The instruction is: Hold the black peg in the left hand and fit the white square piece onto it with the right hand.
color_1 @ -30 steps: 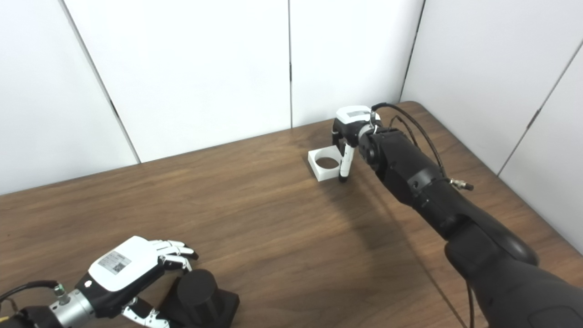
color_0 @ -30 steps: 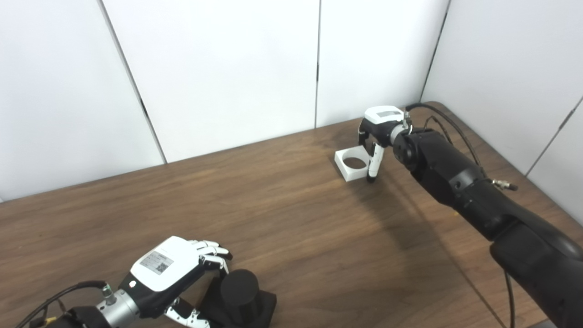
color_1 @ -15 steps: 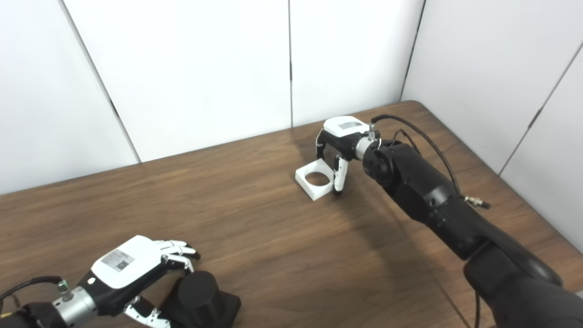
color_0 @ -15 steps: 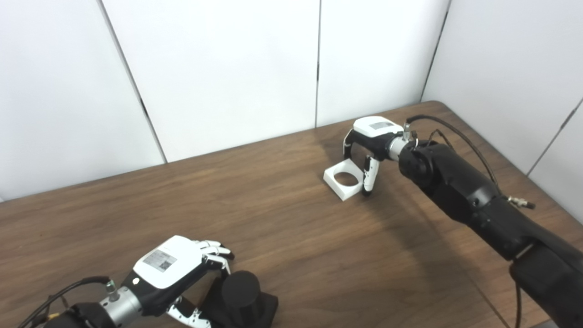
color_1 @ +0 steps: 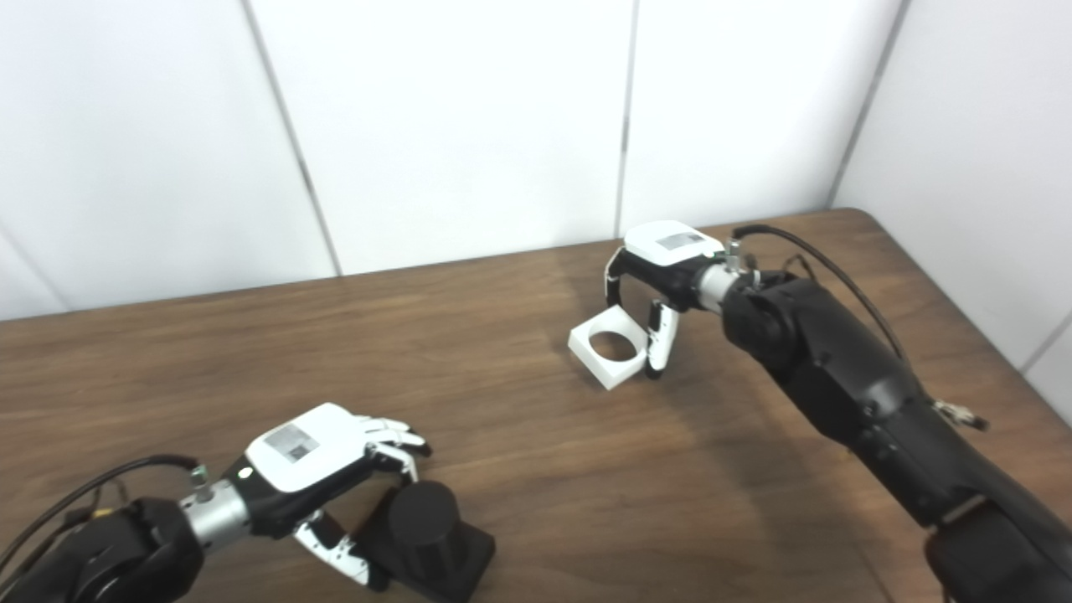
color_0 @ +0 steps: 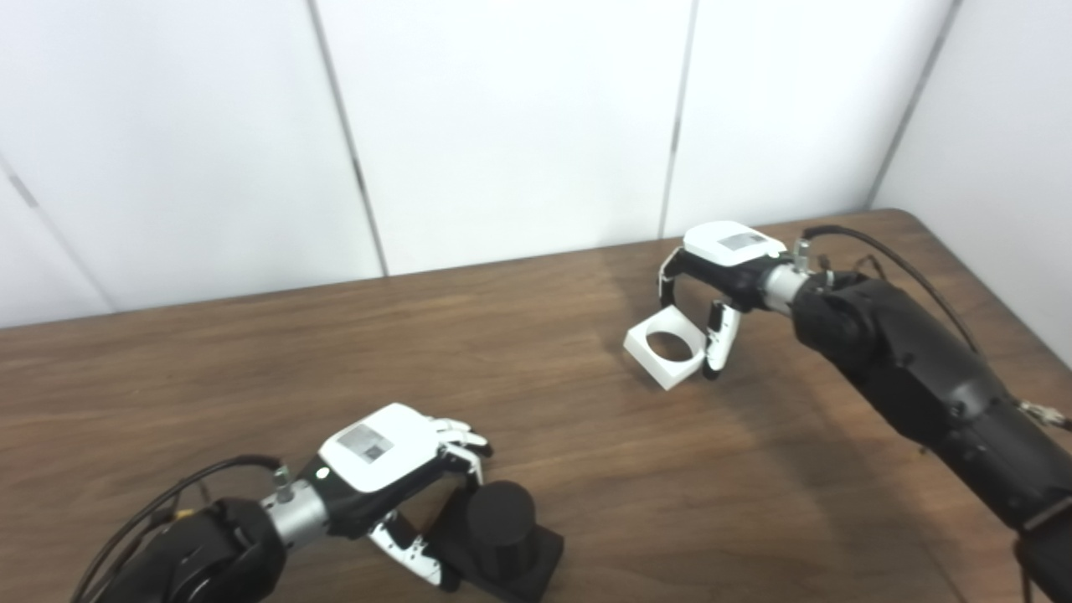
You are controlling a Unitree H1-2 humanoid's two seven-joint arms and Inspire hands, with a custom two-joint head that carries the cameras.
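At the lower left the left hand (color_0: 381, 452) comes in low over the brown worktop (color_0: 251, 360), its white back turned up and its arm trailing a black cable (color_0: 167, 502) toward the bottom edge; its fingers (color_0: 456, 435) curl down over the far side of the black peg (color_0: 500, 519), and its thumb (color_0: 406, 548) lies along the peg's square black base (color_0: 540, 553); the fingers and thumb stand partly apart on either side of the peg, and whether they press on it or only bracket it cannot be told from these views; the peg stands upright on its base, which rests on the worktop near the front edge, a short round post with a flat top.

Well apart from it, across the bare middle of the worktop and toward the far right, the white square piece (color_0: 666, 356) is in the right hand (color_0: 724, 268); it is a flat white block with a round hole through it, tilted so that one corner dips toward the worktop; whether that corner touches the surface cannot be told; the right hand's fingers (color_0: 670, 280) close on the far edge of the piece and its thumb (color_0: 718, 347) on the near right edge, so the piece is pinched between them; the hand's white back faces up, and its black arm (color_0: 904, 377) runs down to the lower right corner with a cable (color_0: 888, 251) looping over the wrist; behind everything stand plain white wall panels (color_0: 502, 126).
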